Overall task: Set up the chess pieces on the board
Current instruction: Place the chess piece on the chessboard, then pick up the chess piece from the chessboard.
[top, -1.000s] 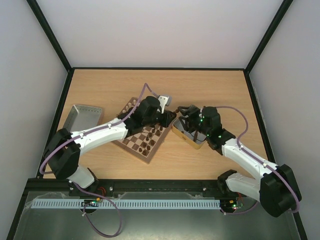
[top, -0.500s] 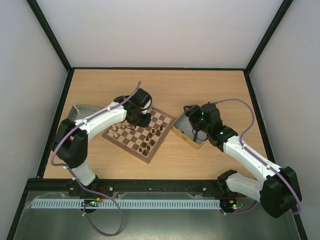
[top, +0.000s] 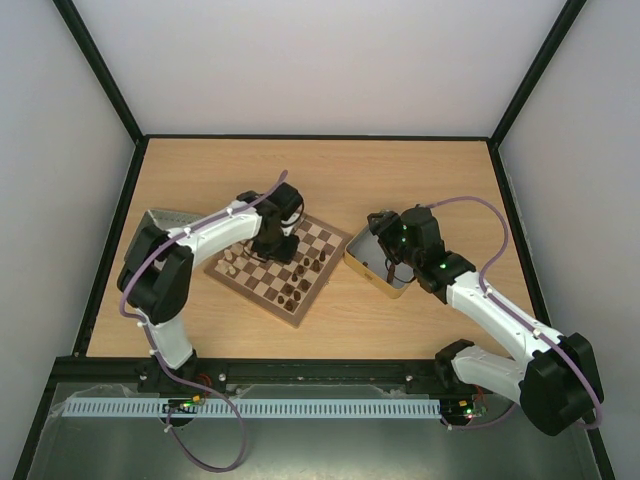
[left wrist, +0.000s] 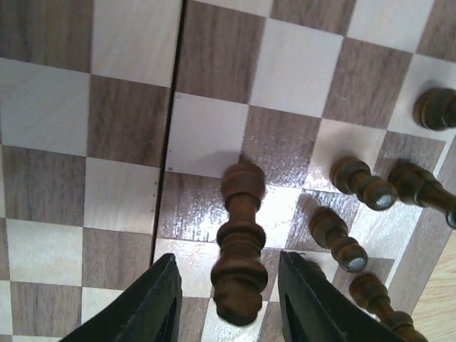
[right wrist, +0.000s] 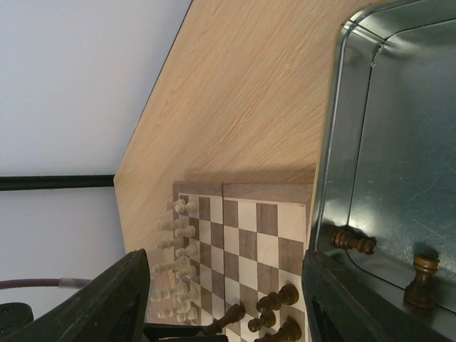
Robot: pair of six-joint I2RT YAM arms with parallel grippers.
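The board (top: 318, 238) lies mid-table, with pale chess pieces (top: 232, 262) along its left edge and dark chess pieces (top: 296, 290) at its near corner. My left gripper (top: 268, 245) hangs over the board. In the left wrist view it (left wrist: 228, 306) is open around a dark piece (left wrist: 239, 235) that stands on a square, with a gap on each side. Other dark pieces (left wrist: 360, 182) stand to the right. My right gripper (top: 382, 238) is open and empty above the metal tin (top: 352, 262). The right wrist view (right wrist: 228, 313) shows two dark pieces (right wrist: 354, 242) in the tin (right wrist: 399, 164).
A grey tray (top: 160, 220) sits at the left, partly behind the left arm. The tin touches the board's right corner. Black frame rails edge the table.
My left gripper swung from the board's right corner by the tin to the board's left-middle, and a dark piece now stands between its jaws. The right gripper shifted slightly over the tin.
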